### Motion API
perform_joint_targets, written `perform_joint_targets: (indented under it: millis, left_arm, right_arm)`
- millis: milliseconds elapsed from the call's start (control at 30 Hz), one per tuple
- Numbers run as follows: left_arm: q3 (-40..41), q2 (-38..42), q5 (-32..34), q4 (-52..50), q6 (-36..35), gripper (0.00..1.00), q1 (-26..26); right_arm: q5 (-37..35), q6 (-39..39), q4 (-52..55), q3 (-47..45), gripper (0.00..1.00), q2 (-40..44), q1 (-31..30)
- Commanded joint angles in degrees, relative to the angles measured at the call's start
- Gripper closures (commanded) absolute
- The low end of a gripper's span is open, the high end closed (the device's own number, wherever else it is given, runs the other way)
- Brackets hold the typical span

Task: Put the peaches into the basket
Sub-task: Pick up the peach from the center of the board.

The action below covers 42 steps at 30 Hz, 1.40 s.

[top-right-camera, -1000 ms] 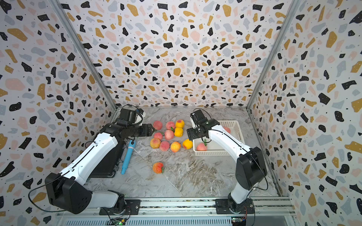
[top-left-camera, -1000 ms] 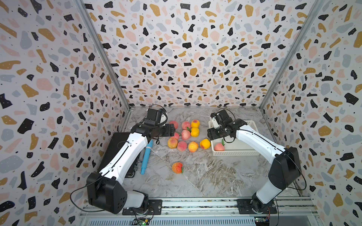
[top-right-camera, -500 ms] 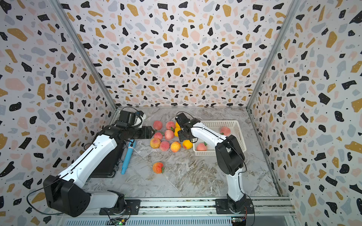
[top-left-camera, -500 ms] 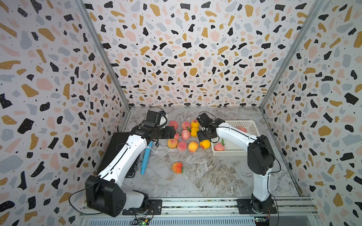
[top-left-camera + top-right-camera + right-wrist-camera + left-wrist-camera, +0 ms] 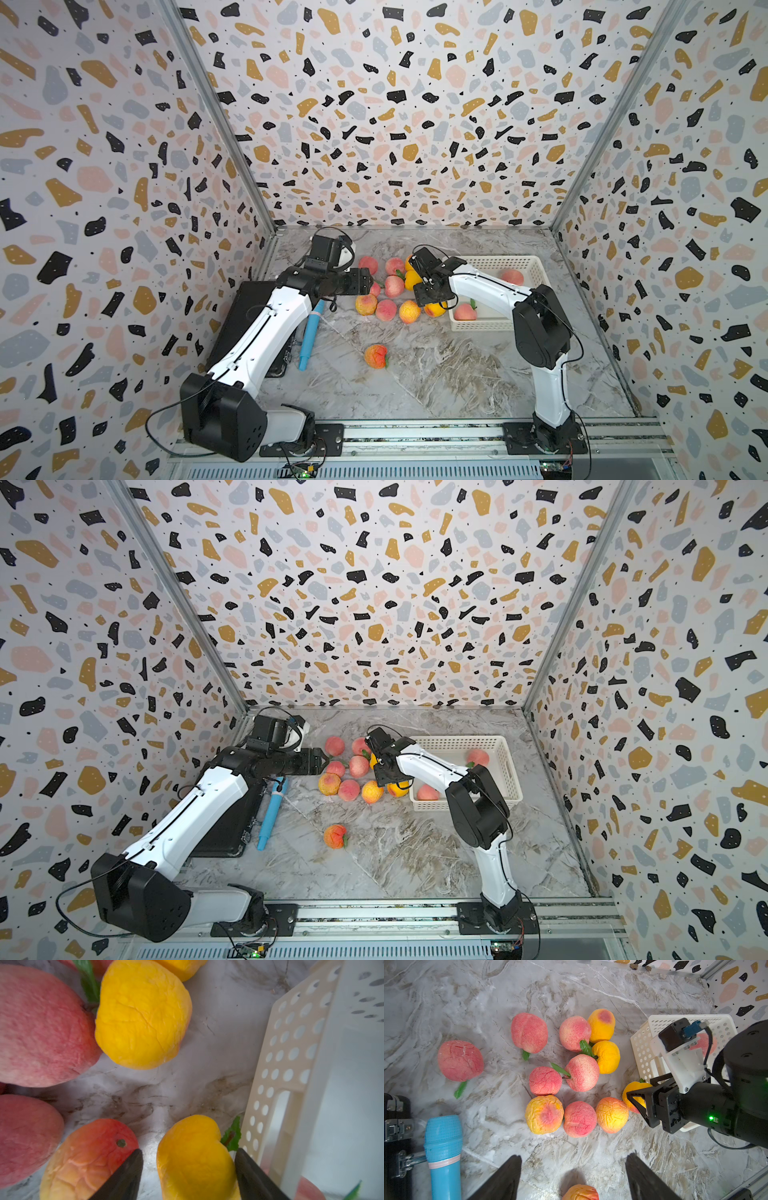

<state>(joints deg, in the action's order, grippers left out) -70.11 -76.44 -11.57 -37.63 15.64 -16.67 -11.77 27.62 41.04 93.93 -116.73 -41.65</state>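
right gripper jaws apart, straddling yellow peach just beside basket; left gripper jaws apart above table.

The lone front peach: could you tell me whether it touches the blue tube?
Apart: in both top views bare table separates the lone peach and the blue tube.

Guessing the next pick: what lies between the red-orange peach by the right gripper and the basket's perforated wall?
A yellow peach with a green leaf, flanked by the fingers of the open right gripper; the right wrist view shows it.
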Motion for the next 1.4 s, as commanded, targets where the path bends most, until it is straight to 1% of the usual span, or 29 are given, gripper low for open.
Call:
perform_joint_targets:
  millis: [0, 167, 333, 600, 833, 867, 1000, 1200, 1367]
  left_arm:
    - [0.47, 1.48, -1.04, 1.57, -0.78, 0.20, 0.32]
    - [0.57, 1.56, -1.43, 1.77, -0.61, 0.20, 0.36]
    - [0.63, 1.72, -1.92, 1.94, -0.49, 0.19, 0.32]
    - [0.72, 1.74, -2.40, 2.12, -0.32, 0.19, 0.32]
    - [0.72, 1.62, -3.02, 2.27, -0.17, 0.19, 0.33]
    - [0.76, 1.67, -2.90, 2.34, -0.08, 0.19, 0.33]
    - [0.83, 1.62, -2.82, 2.29, -0.10, 0.19, 0.32]
    - [0.81, 1.53, -2.84, 2.32, -0.13, 0.19, 0.32]
    - [0.81, 1.39, -2.83, 2.29, -0.09, 0.19, 0.32]
  right_arm:
    - [-2.81, 2.28, -0.24, -0.57, 0.28, 0.54, -0.52]
    - [-4.83, 2.44, 0.00, -0.59, 0.27, -0.51, -0.67]
    - [-5.04, 2.88, 0.83, -0.78, 0.25, -0.87, -1.14]
    - [-7.50, 2.47, 3.06, -2.22, 0.24, 1.23, -2.38]
    - [-6.35, 2.39, 3.44, -2.01, 0.25, 0.06, -2.38]
    - [-6.34, 2.36, 3.43, -1.79, 0.26, -0.28, -2.34]
    - [-6.34, 2.09, 3.26, -0.94, 0.37, -0.62, -2.38]
    - [-6.74, 1.23, 3.25, -0.65, 0.49, 0.39, -2.39]
    - [-6.19, 0.19, 3.36, 0.15, 0.55, 4.16, -2.47]
